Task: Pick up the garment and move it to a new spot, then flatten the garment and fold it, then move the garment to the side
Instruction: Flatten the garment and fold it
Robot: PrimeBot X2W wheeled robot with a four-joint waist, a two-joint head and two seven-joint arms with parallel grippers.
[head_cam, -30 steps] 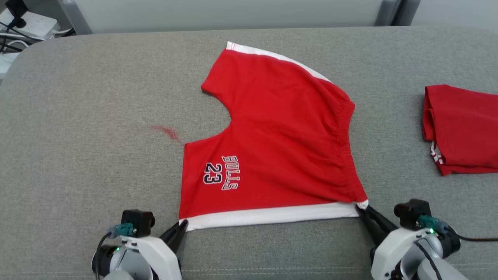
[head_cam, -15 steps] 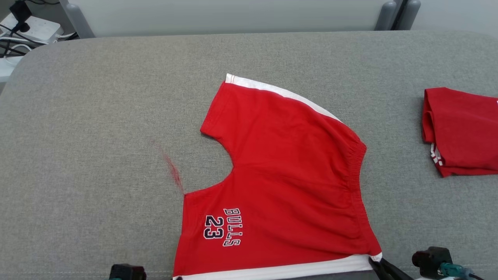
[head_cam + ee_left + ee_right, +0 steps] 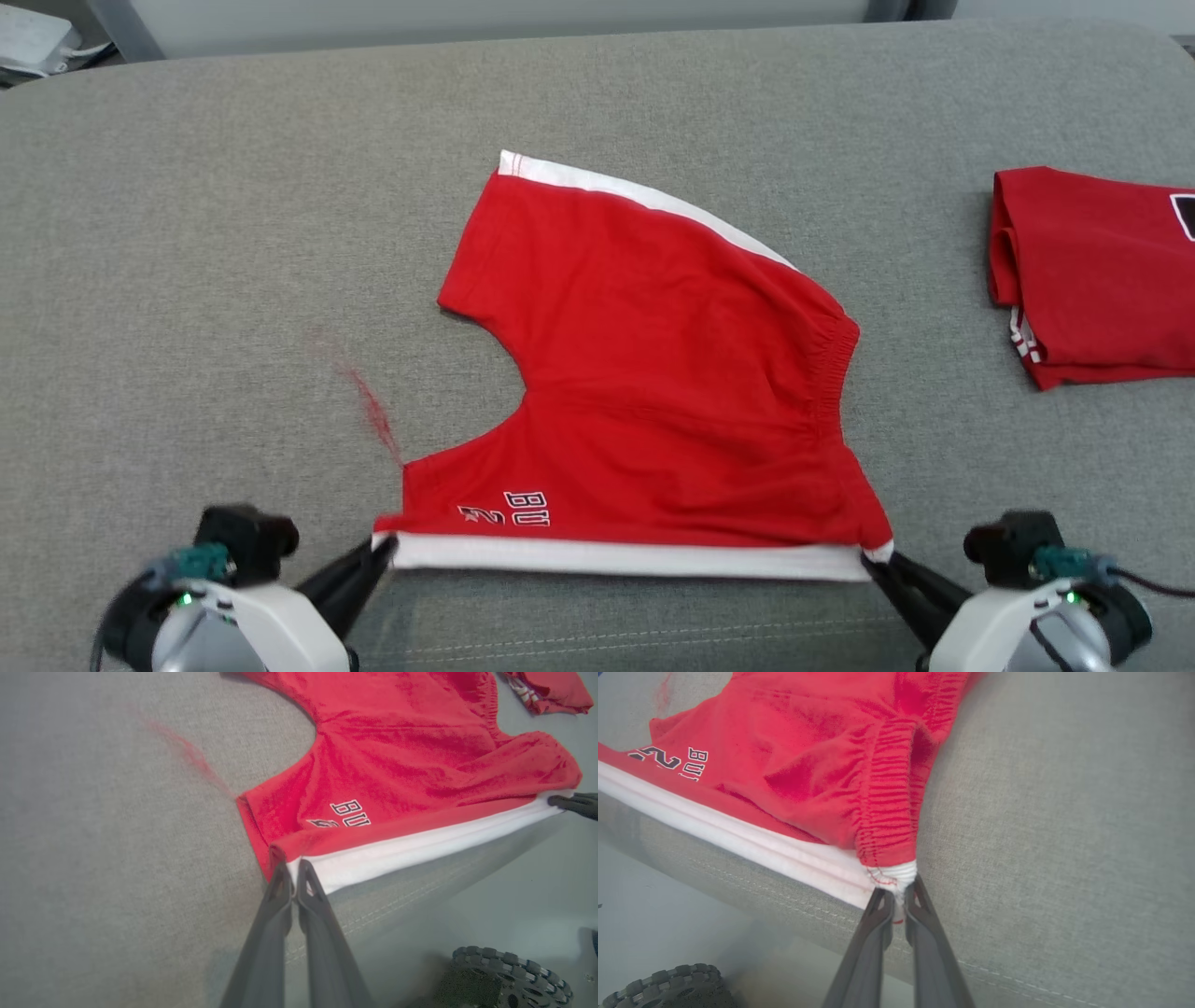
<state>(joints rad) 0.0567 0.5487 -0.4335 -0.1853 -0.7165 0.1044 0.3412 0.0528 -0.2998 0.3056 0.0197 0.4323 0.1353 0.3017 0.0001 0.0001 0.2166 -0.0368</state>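
Since 0.5 s back: near edge of the shorts (image 3: pixel 653 373) has come up off the worktop (image 3: pixel 187 233) and rolled toward the far side. The print (image 3: pixel 525 509) now reads just "BU" and part of a "2", not the full BULLS 23. Head camera shifted too, so ignore the overall frame slide.

Shorts are red and sit centre of the head view, spread on the grey worktop. Waistband is to the right, leg openings to the left, far leg pointing to upper centre. White band (image 3: pixel 625 558) runs along the bottom edge, pulled taut between both end effectors.

Left end effector (image 3: pixel 378 555), lower left: fingers closed, pinching the left end of the white band at the leg corner.

Right end effector (image 3: pixel 882 560), lower right: fingers closed, pinching the right end at the waistband corner. Fabric is bunched at the tips.

Also a thin red streak (image 3: pixel 373 425) on the worktop, running up-left from the near leg's corner. Folded second red garment (image 3: pixel 1092 271) lies at the right edge of the head view, well apart from the shorts. Left wrist view has a black treaded wheel (image 3: pixel 509 970) at bottom right, on the pale floor (image 3: pixel 537 896) below the worktop edge.
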